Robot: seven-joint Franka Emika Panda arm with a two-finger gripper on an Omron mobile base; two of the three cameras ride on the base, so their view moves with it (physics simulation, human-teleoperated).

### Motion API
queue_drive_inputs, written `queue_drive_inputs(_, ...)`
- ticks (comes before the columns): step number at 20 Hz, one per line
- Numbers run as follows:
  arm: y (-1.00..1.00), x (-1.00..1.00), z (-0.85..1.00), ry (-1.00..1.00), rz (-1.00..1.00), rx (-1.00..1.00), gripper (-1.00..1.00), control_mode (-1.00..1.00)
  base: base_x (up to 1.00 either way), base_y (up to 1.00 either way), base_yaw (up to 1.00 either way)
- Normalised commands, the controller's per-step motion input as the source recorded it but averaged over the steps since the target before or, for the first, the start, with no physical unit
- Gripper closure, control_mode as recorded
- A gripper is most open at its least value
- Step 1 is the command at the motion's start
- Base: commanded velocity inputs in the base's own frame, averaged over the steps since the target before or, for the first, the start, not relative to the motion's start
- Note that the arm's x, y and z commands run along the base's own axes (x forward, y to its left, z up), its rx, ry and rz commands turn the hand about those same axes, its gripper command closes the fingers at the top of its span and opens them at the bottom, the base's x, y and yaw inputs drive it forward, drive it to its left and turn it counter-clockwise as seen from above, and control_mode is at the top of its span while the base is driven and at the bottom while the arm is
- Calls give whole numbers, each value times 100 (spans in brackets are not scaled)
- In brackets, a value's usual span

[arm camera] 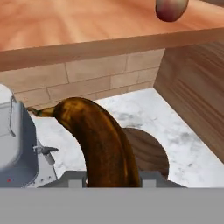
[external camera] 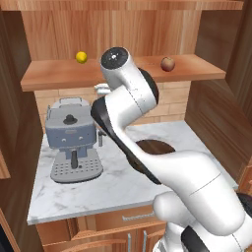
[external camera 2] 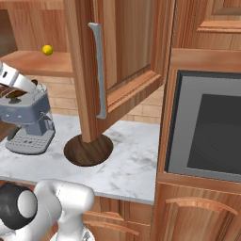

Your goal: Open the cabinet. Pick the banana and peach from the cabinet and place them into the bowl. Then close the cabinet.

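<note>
My gripper [arm camera: 111, 177] is shut on the banana [arm camera: 103, 140], a long, brown-spotted fruit that curves up and away from the fingers. It hangs over the counter, between the coffee machine and the dark wooden bowl [arm camera: 151, 151] [external camera: 156, 146] [external camera 2: 88, 150]. In the right base view the gripper [external camera 2: 16, 92] is at the far left, just above the coffee machine. The cabinet [external camera: 123, 29] stands open, its right door [external camera 2: 124, 61] swung out over the bowl. The peach [external camera: 168, 63] [arm camera: 171, 8] rests on the right of the cabinet shelf [external camera: 59, 74].
A small round yellow fruit [external camera: 81, 57] [external camera 2: 47, 49] sits on the left of the shelf. The grey coffee machine [external camera: 71, 138] [external camera 2: 28, 117] stands at the counter's left. A built-in oven [external camera 2: 207, 132] lies right of the marble counter [external camera: 98, 187]. The open door's long handle [external camera 2: 98, 70] hangs close above the bowl.
</note>
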Motion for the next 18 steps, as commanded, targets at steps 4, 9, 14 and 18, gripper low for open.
queue_drive_inputs(4, -55, -68, -100, 13, 0, 1, 100, -100, 0, 0, 0)
queue_drive_inputs(9, -64, -10, -87, 4, 0, 12, 100, -100, 0, 0, 0)
queue_drive_inputs(14, -33, 46, -27, 0, 0, 6, 100, -100, 0, 0, 0)
queue_drive_inputs(18, -48, 80, -43, 7, 0, 4, 100, -100, 0, 0, 0)
